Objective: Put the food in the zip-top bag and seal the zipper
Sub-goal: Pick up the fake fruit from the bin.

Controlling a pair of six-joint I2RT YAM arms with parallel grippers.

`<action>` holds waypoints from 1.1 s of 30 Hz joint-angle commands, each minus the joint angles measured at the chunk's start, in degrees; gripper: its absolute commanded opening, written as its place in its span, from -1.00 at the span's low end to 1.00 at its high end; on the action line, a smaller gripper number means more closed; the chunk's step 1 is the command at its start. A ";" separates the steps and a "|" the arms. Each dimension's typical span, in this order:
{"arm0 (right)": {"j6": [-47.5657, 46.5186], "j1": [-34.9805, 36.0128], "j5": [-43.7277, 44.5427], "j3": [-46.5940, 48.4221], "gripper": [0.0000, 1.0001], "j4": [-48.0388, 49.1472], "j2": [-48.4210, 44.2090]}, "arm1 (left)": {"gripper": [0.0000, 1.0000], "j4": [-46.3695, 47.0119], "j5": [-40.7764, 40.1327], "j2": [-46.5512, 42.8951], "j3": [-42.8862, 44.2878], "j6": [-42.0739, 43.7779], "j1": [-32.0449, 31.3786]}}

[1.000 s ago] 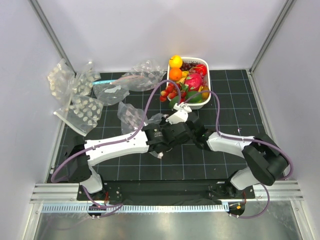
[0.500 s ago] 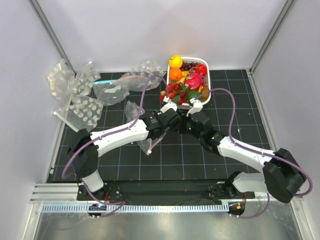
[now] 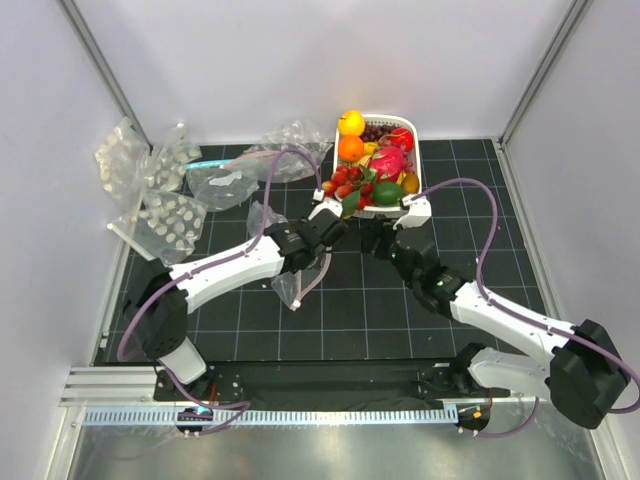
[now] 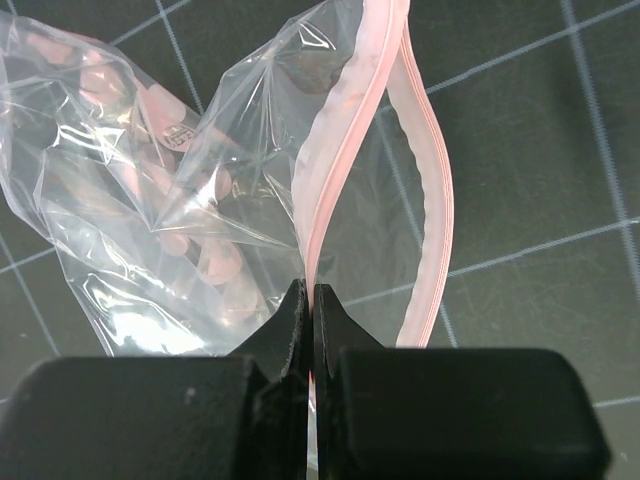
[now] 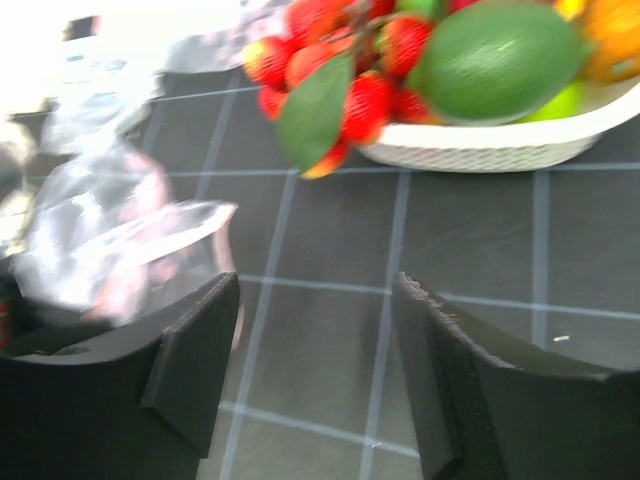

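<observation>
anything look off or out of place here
The strawberry bunch hangs out over the white basket's rim instead of sitting inside. The left gripper pinches just one lip of the zipper, so the bag gapes open.

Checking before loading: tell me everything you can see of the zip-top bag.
The zip-top bag is thin, clear, crinkled plastic printed with pale dots. Its pinkish zipper is unsealed: one strip is pinched in the shut left gripper, the other bows away, leaving the mouth open. Behind it is the black gridded mat; no food shows inside.
</observation>
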 commanded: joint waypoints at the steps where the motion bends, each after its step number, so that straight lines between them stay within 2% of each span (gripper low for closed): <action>1: -4.54 -0.04 9.43 4.88 0.49 3.23 2.35 | -1.00 4.79 2.96 -4.43 -1.02 -1.51 0.57; 3: -6.03 -0.04 10.58 6.47 0.55 4.81 4.63 | -0.99 6.11 3.66 -5.13 -1.81 -1.51 0.57; 9: -9.12 -0.39 13.05 19.21 0.55 4.38 18.35 | -0.99 7.17 1.82 -6.02 -2.70 -1.69 0.57; 13: -7.19 -3.98 10.42 24.48 0.53 6.84 24.68 | -1.00 6.64 2.51 -5.75 -2.26 -2.13 0.57; 20: -3.06 -7.51 13.23 32.31 0.41 3.94 35.14 | -0.99 7.34 2.43 -5.84 -2.96 -2.48 0.57; 24: -3.66 -7.60 11.21 32.06 -0.05 7.35 36.99 | -1.00 7.08 1.64 -5.23 -3.05 -2.31 0.57; 26: -4.54 -7.51 10.51 32.31 -0.15 7.81 37.34 | -1.00 6.99 1.03 -5.31 -2.96 -2.31 0.57; 29: -6.56 -7.60 10.15 34.77 -0.84 5.61 37.52 | -0.99 6.55 0.32 -6.01 -2.96 -2.13 0.57; 30: -6.48 -7.60 10.06 35.39 -0.98 5.09 37.52 | -1.00 6.55 -0.55 -6.28 -3.31 -2.13 0.57; 33: -6.66 -7.60 5.96 35.04 -0.98 6.22 36.56 | -1.00 6.64 -1.70 -7.24 -3.75 -2.13 0.57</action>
